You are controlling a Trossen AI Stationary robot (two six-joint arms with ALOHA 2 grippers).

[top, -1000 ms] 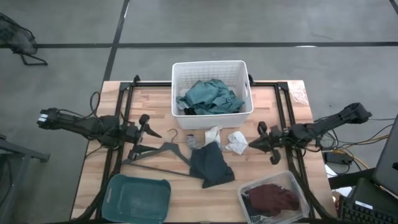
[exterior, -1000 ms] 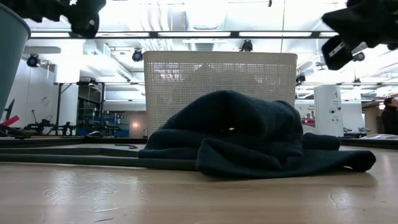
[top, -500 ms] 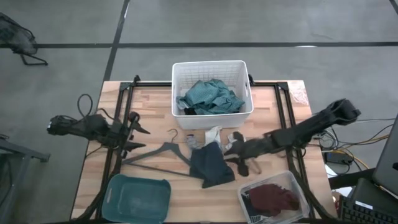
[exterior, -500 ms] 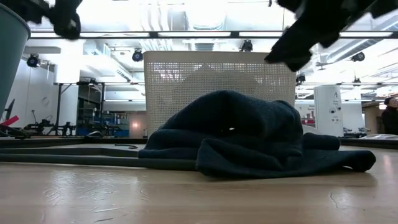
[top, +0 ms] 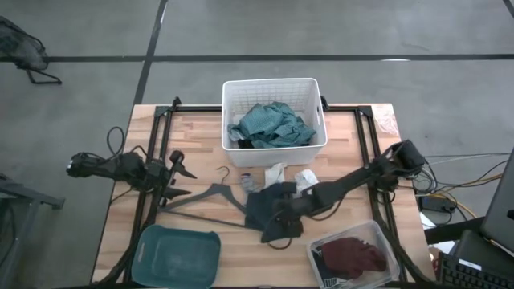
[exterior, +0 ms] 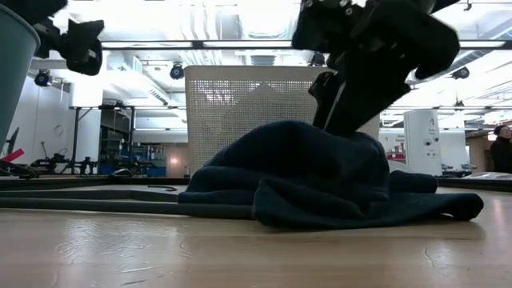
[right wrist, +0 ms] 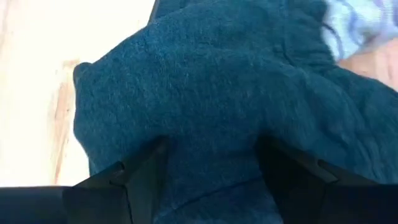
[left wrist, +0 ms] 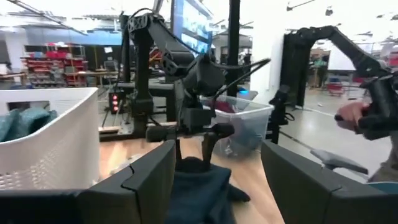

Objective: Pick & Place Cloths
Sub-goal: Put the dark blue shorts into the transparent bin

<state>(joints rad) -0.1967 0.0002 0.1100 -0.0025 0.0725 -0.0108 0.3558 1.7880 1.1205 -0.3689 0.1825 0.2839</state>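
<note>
A navy cloth [top: 269, 210] lies crumpled on the table's middle, and it also shows in the low view [exterior: 320, 180]. My right gripper [right wrist: 211, 149] is open and down on its top, seen from the side in the low view [exterior: 340, 120]. A small white cloth [top: 304, 180] and a grey-striped piece [top: 248, 184] lie just beyond it. A teal-green cloth [top: 269, 124] fills the white basket [top: 233, 92]. A maroon cloth [top: 347, 255] lies in a clear bin. My left gripper [top: 175, 170] is open and empty, above the dark hanger's left end [top: 173, 205]. My right gripper has its open fingertips [right wrist: 152, 152] set into the top of the navy cloth's heap [right wrist: 211, 124], and a hump of cloth stands between the two fingers. The fingers come from above, slanting in from the table's right. The cloth lies on the table.
A dark grey hanger [top: 210, 195] lies left of the navy cloth. A teal bin [top: 178, 255] stands at the near left and a clear bin [top: 377, 241] at the near right. In the left wrist view a person's hand [left wrist: 357, 115] shows beyond the table.
My right gripper has swept from the table's right side toward the middle and come down onto the navy cloth. My left gripper has drawn back a little toward the table's left edge.
</note>
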